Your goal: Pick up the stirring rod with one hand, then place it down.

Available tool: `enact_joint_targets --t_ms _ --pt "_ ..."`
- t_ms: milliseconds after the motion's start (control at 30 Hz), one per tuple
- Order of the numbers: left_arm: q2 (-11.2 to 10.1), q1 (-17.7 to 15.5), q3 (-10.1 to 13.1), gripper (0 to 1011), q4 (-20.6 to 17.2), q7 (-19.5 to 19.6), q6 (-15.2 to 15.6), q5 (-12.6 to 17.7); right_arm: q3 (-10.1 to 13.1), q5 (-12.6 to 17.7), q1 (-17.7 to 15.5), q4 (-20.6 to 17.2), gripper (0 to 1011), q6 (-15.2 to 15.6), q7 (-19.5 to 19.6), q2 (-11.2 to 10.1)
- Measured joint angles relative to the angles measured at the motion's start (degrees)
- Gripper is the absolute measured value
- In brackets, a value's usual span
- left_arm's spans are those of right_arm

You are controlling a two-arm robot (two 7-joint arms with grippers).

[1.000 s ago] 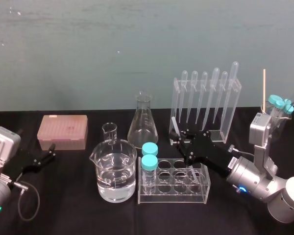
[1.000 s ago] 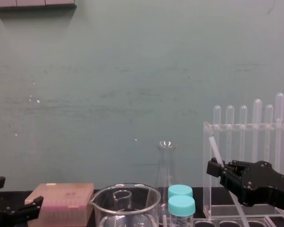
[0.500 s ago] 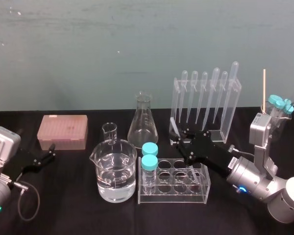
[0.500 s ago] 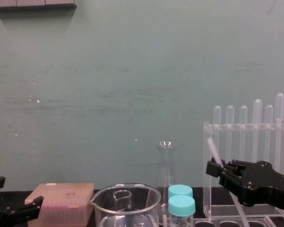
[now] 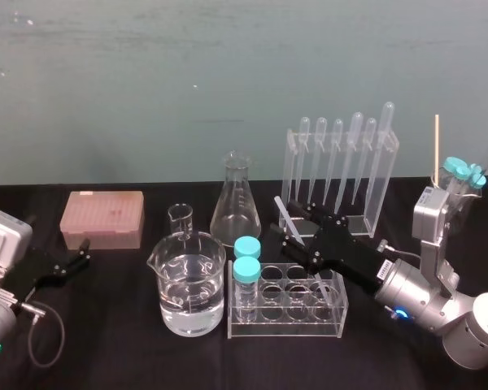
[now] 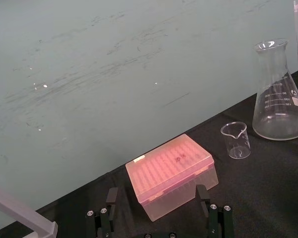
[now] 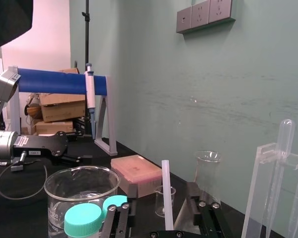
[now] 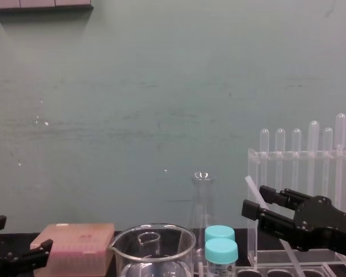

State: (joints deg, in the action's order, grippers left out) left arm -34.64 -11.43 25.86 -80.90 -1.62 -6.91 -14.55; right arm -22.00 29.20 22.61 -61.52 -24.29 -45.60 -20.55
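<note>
Far left, low over the bench (image 5: 114, 341): left hand (image 5: 87, 250), parked, fingers spread, gripping nothing, kept well away from the glassware to leave the job to the other arm. Next along, a pink box (image 5: 102, 218), then a big beaker (image 5: 189, 284) of water with a small beaker (image 5: 181, 218) just behind and a flask (image 5: 235, 203) farther back; none of it in play, merely crowding the approach. Right of the beaker, two capped vials (image 5: 247, 268) standing in the left end of a clear tube rack (image 5: 285, 321). Above that rack, the stirring rod (image 5: 281, 207): tilted, top leaning toward the flask, lower end running down into or behind the rack, hard to tell which. Around its upper part, the right hand (image 5: 291, 221), fingers spread wide, rod centred in the gap with space on both sides in the right wrist view, so no grip at present. Probably propped by the rack, hence no fall despite the open fingers. Likely reading: either just set down or about to be clamped. Behind, a tall clear rack (image 5: 382, 187) of pipettes (image 5: 338, 158), upright.
</note>
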Motion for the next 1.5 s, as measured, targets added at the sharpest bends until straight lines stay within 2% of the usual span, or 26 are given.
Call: enact_joint_targets --t_ms 100,133,200,233,267,400,500,733,833,867,900,933,1033,1100,1200,1233,1433,1500 --pt "0.0 0.0 0.0 1000 0.0 0.0 0.0 0.0 0.0 0.01 0.0 0.0 664 -0.02 -0.01 0.0" --pt "0.0 0.0 0.0 1000 0.0 0.0 0.0 0.0 0.0 0.01 0.0 0.0 728 -0.03 -0.02 0.0" --pt "0.0 0.0 -0.01 1000 0.0 0.0 0.0 0.0 0.0 0.01 0.0 0.0 757 -0.04 -0.03 0.0" --pt "0.0 0.0 0.0 1000 0.0 0.0 0.0 0.0 0.0 0.02 0.0 0.0 820 -0.04 -0.04 0.0" --pt "0.0 0.0 0.0 1000 0.0 0.0 0.0 0.0 0.0 0.02 0.0 0.0 820 -0.04 -0.04 0.0" --pt "0.0 0.0 0.0 1000 0.0 0.0 0.0 0.0 0.12 0.12 -0.02 -0.08 934 -0.34 -0.06 0.02" --pt "0.0 0.0 0.0 1000 0.0 0.0 0.0 0.0 1.42 0.98 -0.36 -1.43 1003 -1.99 0.35 0.22" --pt "0.0 0.0 0.0 1000 0.0 0.0 0.0 0.0 4.47 1.31 -1.36 -5.88 1003 -5.02 3.58 0.62" --pt "0.0 0.0 0.0 1000 0.0 0.0 0.0 0.0 5.89 -0.69 -2.24 -7.91 1003 -5.55 7.12 0.6" --pt "0.0 0.0 0.0 1000 0.0 0.0 0.0 0.0 6.69 -2.21 -2.78 -8.76 1003 -5.26 9.58 0.54" --pt "0.0 0.0 0.0 1000 0.0 0.0 0.0 0.0 6.69 -2.21 -2.78 -8.76 1003 -5.26 9.58 0.54" --pt "0.0 0.0 0.0 1000 0.0 0.0 0.0 0.0 7.57 -3.76 -3.41 -9.43 1003 -4.34 12.21 0.45" --pt "0.0 0.0 0.0 1000 0.0 0.0 0.0 0.0 8.71 -5.8 -4.49 -10.04 1003 -2.27 16.15 0.19" --pt "0.0 0.0 0.0 1000 0.0 0.0 0.0 0.0 10.31 -7.85 -6.15 -10.95 1002 1.55 20.98 -0.21" --pt "0.0 0.0 0.0 1000 0.0 0.0 0.0 0.0 11.22 -9.16 -7.81 -11.73 1003 5.04 23.96 -0.71" --pt "0.0 0.0 0.0 1000 0.0 0.0 0.0 0.0 11.5 -9.77 -8.62 -12.08 1003 7.2 25.02 -1.0" --pt "0.0 0.0 0.0 1000 0.0 0.0 0.0 0.0 10.99 -11.02 -9.85 -12.38 1003 15.16 25.41 -1.86" --pt "0.0 0.0 0.0 1000 0.0 0.0 0.0 0.0 10.99 -11.0 -9.85 -12.39 1003 14.98 25.38 -1.85"
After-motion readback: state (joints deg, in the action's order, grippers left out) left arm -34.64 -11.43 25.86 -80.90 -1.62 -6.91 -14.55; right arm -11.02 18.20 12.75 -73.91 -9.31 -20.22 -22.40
